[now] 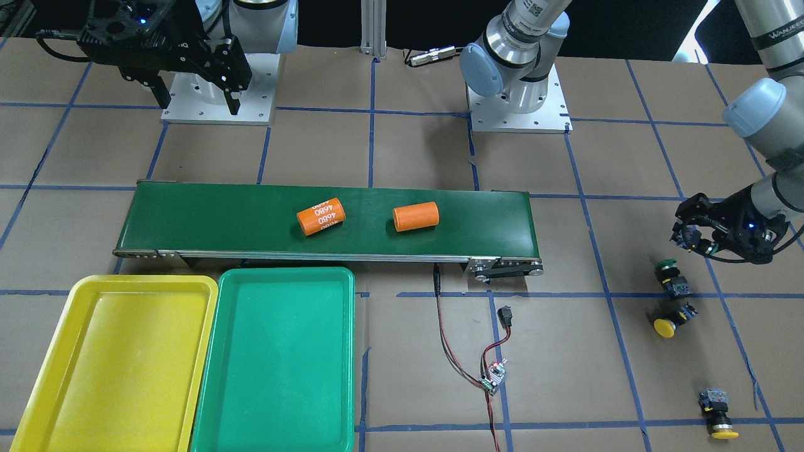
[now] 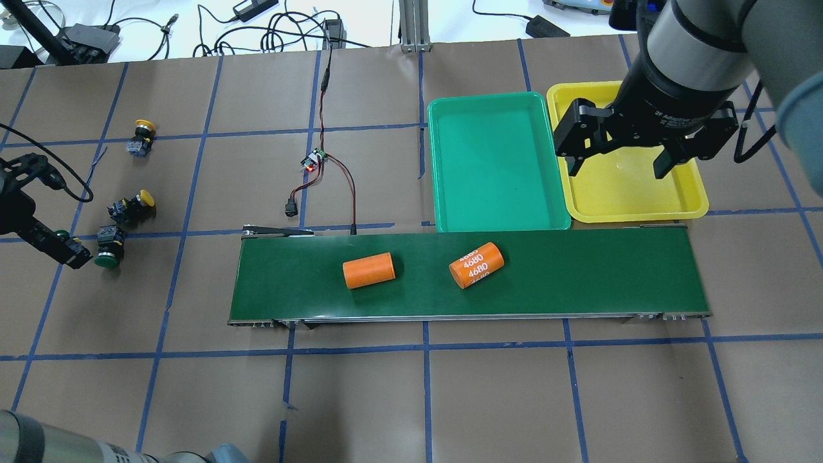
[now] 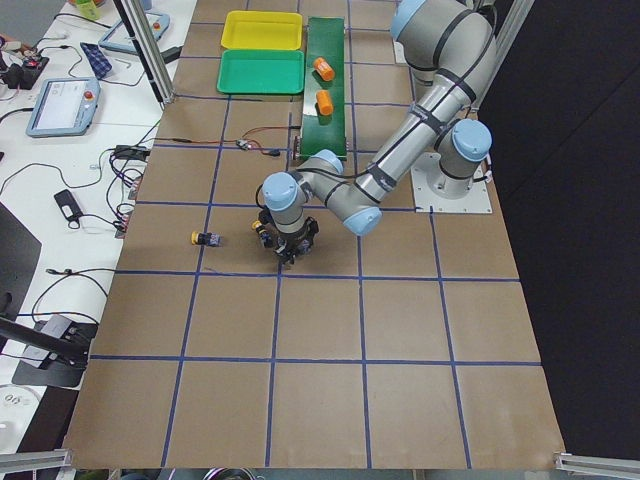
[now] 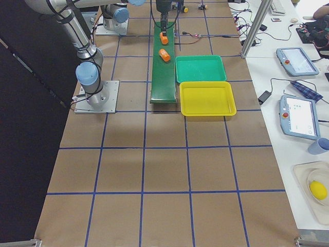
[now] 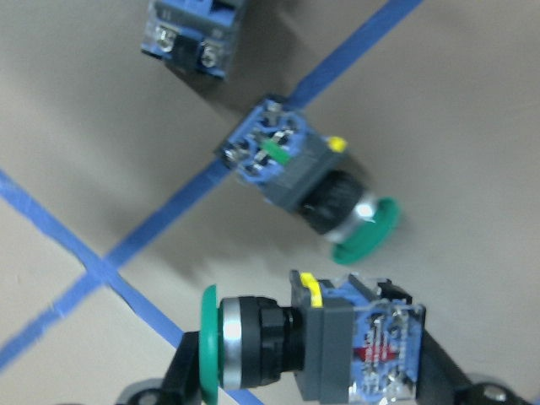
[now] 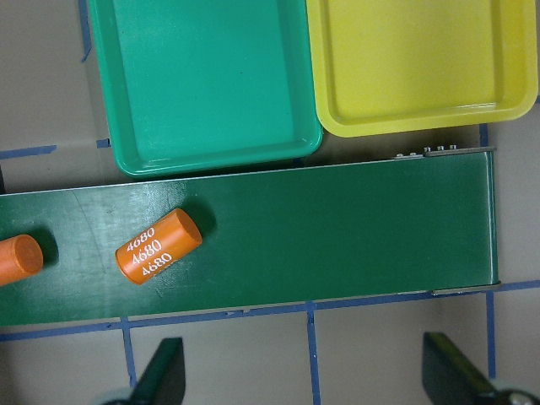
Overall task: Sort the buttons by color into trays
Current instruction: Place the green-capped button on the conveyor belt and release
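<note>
1. Buttons lay grouped at the left arm's end of the table, well apart from both trays. One green button (image 5: 337, 342) sat sideways in the left gripper (image 2: 63, 246), which was clenched on its two ends, the cap and the far end of the body.
2. Gripping the button end to end looked sensible, since its flat ends give the pads something square to press on. The button was clear of the table.
3. A second green button (image 5: 316, 181) lay on its side just beside the held one, across a blue tape line. Two yellow buttons (image 2: 133, 204) (image 2: 141, 134) lay further out, one near and one apart.
4. The green tray (image 2: 434, 167) and yellow tray (image 2: 636, 214) sat side by side against the conveyor belt (image 2: 578, 276) at the right arm's end, and no button was in either.
5. The right gripper (image 2: 617, 168) hung released, jaws wide, above the conveyor belt. It was probably placed there because the trays are on its side. The belt, carrying two orange cylinders (image 2: 368, 270) (image 2: 476, 265), spanned much of the gap between the arms.
</note>
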Motion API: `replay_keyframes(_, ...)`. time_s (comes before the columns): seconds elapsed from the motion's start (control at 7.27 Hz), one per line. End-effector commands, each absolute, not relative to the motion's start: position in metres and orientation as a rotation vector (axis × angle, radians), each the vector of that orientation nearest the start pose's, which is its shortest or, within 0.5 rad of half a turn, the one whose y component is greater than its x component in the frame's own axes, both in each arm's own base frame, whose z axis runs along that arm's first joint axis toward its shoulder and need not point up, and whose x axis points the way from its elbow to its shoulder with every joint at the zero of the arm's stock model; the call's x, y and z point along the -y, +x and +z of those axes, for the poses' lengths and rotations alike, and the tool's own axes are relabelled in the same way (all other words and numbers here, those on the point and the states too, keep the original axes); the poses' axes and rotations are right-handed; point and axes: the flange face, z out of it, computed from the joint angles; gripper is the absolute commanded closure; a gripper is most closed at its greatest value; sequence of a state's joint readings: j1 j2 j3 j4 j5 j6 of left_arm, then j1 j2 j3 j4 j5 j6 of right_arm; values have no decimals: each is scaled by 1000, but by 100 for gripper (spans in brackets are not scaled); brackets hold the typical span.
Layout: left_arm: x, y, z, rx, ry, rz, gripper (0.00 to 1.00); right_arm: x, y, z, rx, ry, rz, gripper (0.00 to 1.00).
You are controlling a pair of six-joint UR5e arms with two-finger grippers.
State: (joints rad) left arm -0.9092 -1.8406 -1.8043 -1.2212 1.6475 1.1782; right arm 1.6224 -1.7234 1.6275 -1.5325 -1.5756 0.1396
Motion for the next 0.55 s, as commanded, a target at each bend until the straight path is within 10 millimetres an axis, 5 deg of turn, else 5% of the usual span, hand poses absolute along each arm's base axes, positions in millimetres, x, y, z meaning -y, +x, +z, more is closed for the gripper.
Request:
replay_keyframes(0.0,502,123,305,-3154,465,281,100,424,155,526,-3136,137,-89,0)
replay_keyframes(0.41,483,-48,287,-3187,164,328,100,425,153,526,-3138,145,-90,0)
